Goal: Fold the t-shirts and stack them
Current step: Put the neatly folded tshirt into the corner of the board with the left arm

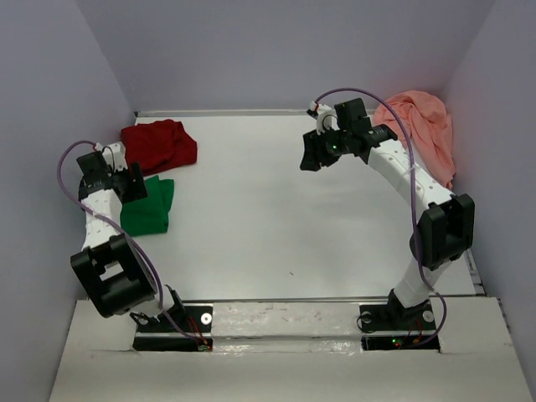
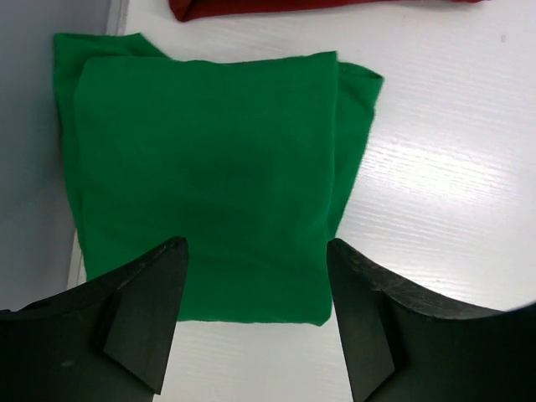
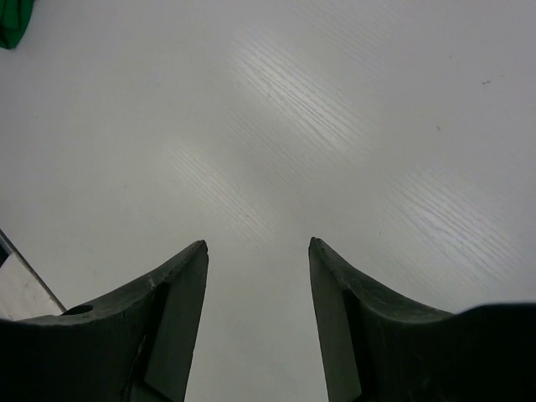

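Left gripper, jaws spread and empty, points down over the one folded green shirt at the table's left edge. Right gripper, likewise released, hangs over the far middle. One red shirt lies bunched far left. One pink shirt is heaped far right.

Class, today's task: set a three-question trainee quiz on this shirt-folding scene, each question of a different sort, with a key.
1. True or false: the green shirt lies folded flat.
2. Where does the pink shirt lie bunched? A. far right B. centre C. on the green shirt
3. Fill in: the left gripper and right gripper both stand ____.
Key: 1 true; 2 A; 3 open.
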You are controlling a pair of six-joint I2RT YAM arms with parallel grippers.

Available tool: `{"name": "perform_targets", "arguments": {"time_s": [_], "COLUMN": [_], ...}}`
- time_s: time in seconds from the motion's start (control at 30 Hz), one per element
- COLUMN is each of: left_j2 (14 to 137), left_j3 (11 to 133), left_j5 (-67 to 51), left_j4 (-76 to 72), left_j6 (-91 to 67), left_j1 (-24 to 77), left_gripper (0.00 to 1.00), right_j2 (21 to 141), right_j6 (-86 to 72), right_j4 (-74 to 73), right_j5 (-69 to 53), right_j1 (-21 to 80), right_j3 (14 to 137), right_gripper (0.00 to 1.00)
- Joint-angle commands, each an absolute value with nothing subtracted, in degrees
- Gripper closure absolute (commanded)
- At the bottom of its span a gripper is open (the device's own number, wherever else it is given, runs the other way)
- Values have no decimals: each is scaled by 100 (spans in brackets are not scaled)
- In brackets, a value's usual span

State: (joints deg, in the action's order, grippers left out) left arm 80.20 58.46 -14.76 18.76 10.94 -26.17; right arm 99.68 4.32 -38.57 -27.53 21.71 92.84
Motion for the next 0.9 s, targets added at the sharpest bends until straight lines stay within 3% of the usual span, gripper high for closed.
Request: {"name": "perform_targets", "arguments": {"time_s": [0.0,0.07,0.47,0.63,0.87], "left_j2": [7797,7594,7593,8382,8377], "left_j3": [5810,5748,5941,6362,5977], "left_j5": [-2608,-3510,-4412,-3360,-1768], "left_j4": [1671,1390,-1106,-1187,-1379], "left_j6": [1178,1151,35,44,97], "left_j1": [-2663,-2637,-847,-27,185], "left_gripper": [23,23,20,20,23], "right_j2": [9650,9624,9369,9641,9387], "right_j6": [571,501,431,492,344], "right_j4": [-3639,-3490,-1961,-1837,-1696], "right_j5": [-2339,-1699,473,844,-984], "right_j1": [2136,2083,1706,1267,361], "right_j3": [9220,9141,8166,8139,7858], "right_gripper": [43,43,43,41,43]}}
